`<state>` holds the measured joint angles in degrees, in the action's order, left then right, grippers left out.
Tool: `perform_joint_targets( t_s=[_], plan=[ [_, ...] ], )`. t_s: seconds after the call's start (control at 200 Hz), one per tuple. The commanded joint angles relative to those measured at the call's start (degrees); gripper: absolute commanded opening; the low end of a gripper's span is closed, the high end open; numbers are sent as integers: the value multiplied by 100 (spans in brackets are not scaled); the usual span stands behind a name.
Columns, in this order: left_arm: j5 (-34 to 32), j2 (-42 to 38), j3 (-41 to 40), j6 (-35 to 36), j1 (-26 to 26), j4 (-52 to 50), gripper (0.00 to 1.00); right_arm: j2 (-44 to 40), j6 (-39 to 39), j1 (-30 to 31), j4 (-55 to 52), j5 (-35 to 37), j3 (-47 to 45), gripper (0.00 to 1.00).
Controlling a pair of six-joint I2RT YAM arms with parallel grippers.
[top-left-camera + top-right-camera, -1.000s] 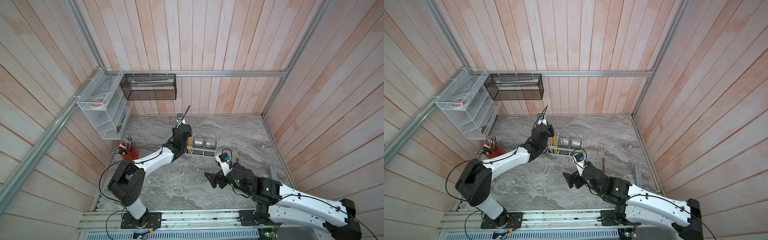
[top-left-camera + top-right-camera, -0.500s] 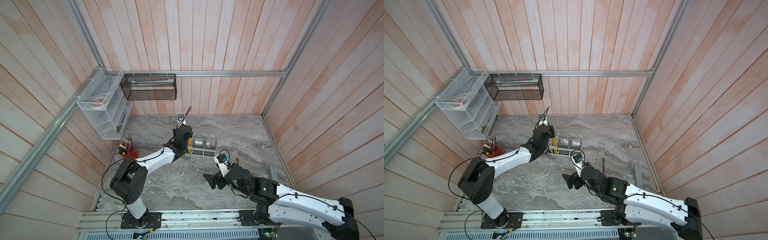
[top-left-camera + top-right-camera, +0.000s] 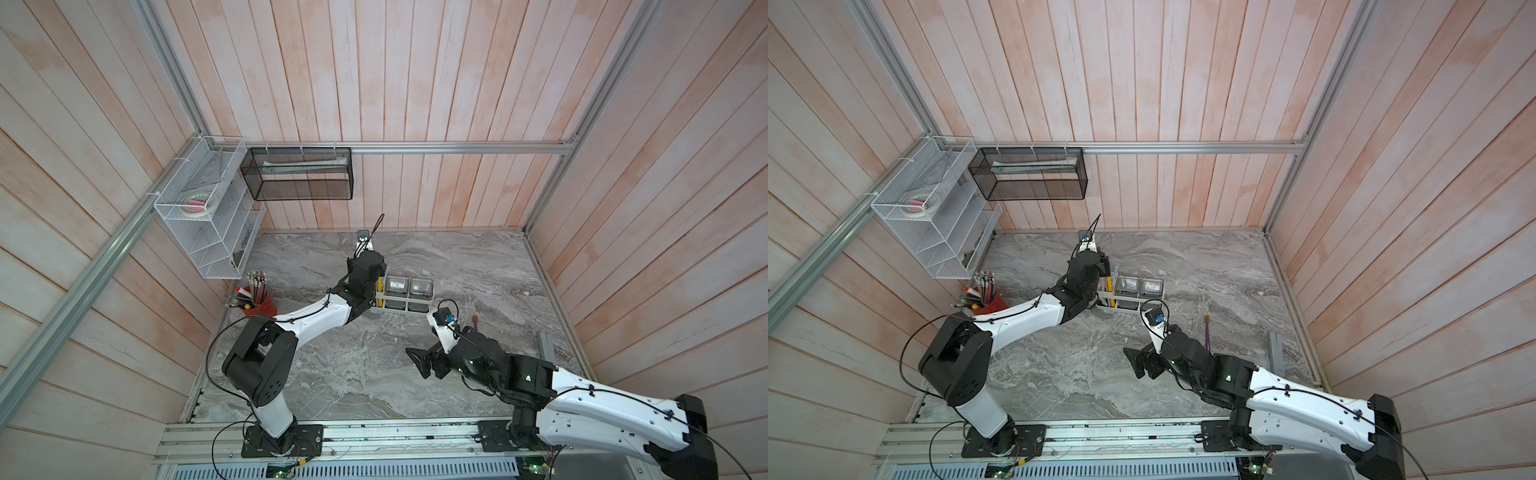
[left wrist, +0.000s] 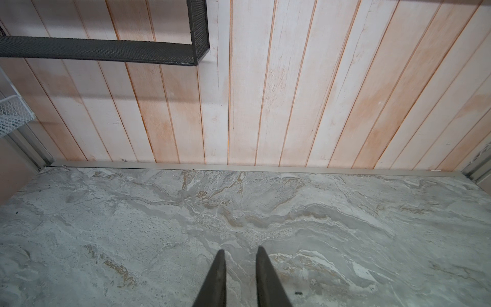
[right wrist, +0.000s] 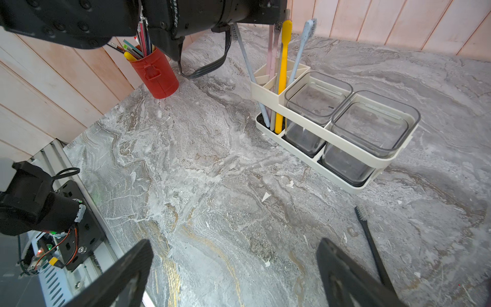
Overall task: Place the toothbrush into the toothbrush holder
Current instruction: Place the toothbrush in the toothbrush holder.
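Toothbrush (image 5: pixel 283 74), the yellow one, stands upright in the slotted end of the toothbrush holder (image 5: pixel 265 98), among pink, grey and pale blue brushes. Its head sits right under the left arm's dark wrist, and it's hard to make out whether anything touches it there. In both top views that wrist covers the slots, and only a sliver of yellow shows. The left gripper (image 4: pixel 240 249) appears in its own camera. Its fingers are a narrow gap apart with nothing between them, only the marble table (image 4: pixel 106 226) beyond. The right gripper (image 5: pixel 235 243) hangs well above the table, jaws spread wide and empty, with a dark toothbrush (image 5: pixel 369 239) lying flat just beside it. Since a second ago the left wrist has stayed over the slots, while the right gripper has kept its place.
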<state>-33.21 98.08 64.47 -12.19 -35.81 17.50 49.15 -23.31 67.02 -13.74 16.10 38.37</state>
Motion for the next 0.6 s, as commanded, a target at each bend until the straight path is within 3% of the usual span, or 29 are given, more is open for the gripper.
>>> perform_joint_targets(
  t_s=[0.0, 0.21, 0.595],
  plan=[
    [87, 88, -74, 6, -31, -18, 25, 21, 37, -23, 99, -72, -59, 98],
    [112, 48, -33, 5, -40, -43, 27, -6, 24, -25, 95, -72, -68, 98],
    [140, -316, 375, 225, -59, -188, 44, -153, -296, -250, -285, 76, 53, 98]
  ],
)
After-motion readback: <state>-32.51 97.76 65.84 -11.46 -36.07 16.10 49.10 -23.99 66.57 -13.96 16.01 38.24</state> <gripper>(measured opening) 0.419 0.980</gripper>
